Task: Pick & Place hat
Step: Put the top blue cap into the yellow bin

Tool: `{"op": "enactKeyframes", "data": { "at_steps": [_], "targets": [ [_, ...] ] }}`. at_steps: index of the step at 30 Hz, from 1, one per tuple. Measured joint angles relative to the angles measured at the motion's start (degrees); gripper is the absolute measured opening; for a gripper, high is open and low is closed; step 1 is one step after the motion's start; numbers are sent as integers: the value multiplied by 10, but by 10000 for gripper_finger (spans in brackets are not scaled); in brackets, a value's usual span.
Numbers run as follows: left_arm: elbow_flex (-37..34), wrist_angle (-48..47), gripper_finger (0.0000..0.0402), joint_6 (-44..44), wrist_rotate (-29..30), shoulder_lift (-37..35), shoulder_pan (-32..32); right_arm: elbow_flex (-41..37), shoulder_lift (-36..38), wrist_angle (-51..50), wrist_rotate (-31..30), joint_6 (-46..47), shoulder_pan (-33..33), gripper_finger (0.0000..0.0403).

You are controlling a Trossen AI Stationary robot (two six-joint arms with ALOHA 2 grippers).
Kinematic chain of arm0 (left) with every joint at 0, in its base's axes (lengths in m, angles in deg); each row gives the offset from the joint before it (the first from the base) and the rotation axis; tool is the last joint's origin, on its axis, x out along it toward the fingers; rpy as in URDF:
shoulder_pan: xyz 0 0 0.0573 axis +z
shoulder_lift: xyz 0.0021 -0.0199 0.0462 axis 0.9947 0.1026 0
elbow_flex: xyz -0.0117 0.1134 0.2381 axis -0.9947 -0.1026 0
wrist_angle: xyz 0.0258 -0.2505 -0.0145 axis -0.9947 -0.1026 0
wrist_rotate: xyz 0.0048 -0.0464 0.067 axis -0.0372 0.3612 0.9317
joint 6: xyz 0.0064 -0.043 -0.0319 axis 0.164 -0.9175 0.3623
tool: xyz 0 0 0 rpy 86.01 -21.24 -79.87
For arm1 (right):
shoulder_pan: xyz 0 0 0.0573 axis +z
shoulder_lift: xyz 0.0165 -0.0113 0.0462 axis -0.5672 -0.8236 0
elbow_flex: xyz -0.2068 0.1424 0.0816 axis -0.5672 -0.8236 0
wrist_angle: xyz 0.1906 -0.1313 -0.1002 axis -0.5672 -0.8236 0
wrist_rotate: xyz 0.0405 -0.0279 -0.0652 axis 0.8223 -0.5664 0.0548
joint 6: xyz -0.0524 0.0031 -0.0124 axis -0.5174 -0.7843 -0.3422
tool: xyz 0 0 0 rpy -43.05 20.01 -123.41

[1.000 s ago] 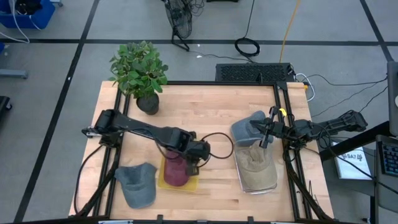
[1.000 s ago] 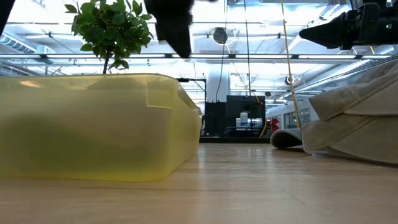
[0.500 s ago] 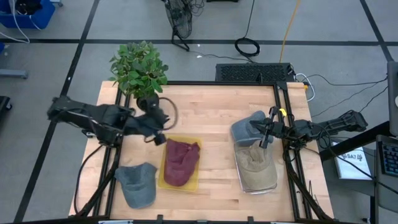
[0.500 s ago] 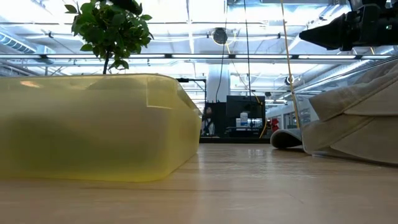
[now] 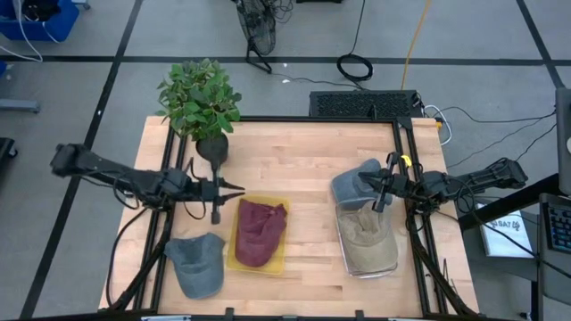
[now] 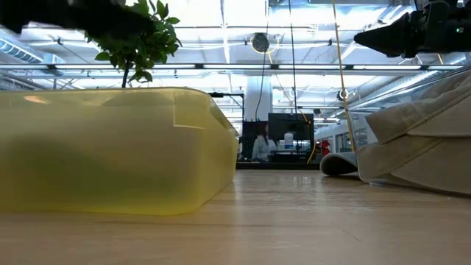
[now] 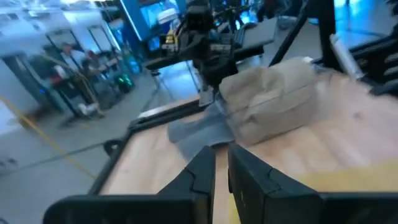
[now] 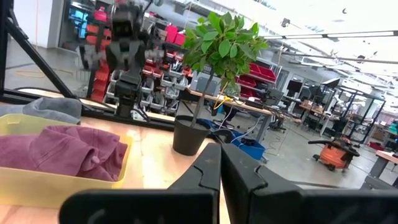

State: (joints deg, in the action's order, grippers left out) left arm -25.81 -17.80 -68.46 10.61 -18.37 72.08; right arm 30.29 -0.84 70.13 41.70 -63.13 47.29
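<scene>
A maroon hat (image 5: 259,230) lies crumpled in a yellow tray (image 5: 230,261), also seen in the right wrist view as maroon hat (image 8: 62,152). A grey-blue hat (image 5: 198,264) rests flat on the table near the left front corner. A beige hat (image 5: 366,237) sits in a clear tray (image 5: 343,254), and a grey hat (image 5: 355,184) lies just beyond it. My left gripper (image 5: 239,188) hovers left of the yellow tray, slightly open and empty. My right gripper (image 5: 378,194) hangs above the grey and beige hats, shut, touching nothing.
A potted plant (image 5: 201,102) stands at the far left of the table, close behind my left gripper. Bare wood lies between the two trays and across the table's far middle. The black frame rails run along the left and right edges. People stand in the room beyond.
My left arm has pulled back from over the yellow tray, swinging up and toward the table's left and far side, and now points level toward the right. The maroon hat has stayed in the yellow tray, lying spread out there.
</scene>
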Motion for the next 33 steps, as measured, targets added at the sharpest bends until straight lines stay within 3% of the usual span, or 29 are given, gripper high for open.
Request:
{"op": "enactKeyframes", "data": {
  "at_steps": [4,7,12,24,26,30,33],
  "targets": [
    [-73,139,51,6,5,-9,34,0,-7,22,-1,-41,0,0],
    [-104,192,51,10,-10,-20,58,0,-12,57,0,-94,0,0],
    [-136,186,51,12,-63,-38,100,0,-25,54,-1,-92,0,0],
    [-138,190,51,-19,-66,-38,121,0,-60,76,-6,-21,0,0],
    [-138,190,51,-27,-66,-38,121,14,-63,76,-44,-10,0,0],
    [-138,190,51,-27,-66,-38,121,119,-86,-66,-152,-17,-7,0],
    [-138,191,51,-23,-59,-38,121,232,-130,-228,-165,25,-29,0]
  ]
}}
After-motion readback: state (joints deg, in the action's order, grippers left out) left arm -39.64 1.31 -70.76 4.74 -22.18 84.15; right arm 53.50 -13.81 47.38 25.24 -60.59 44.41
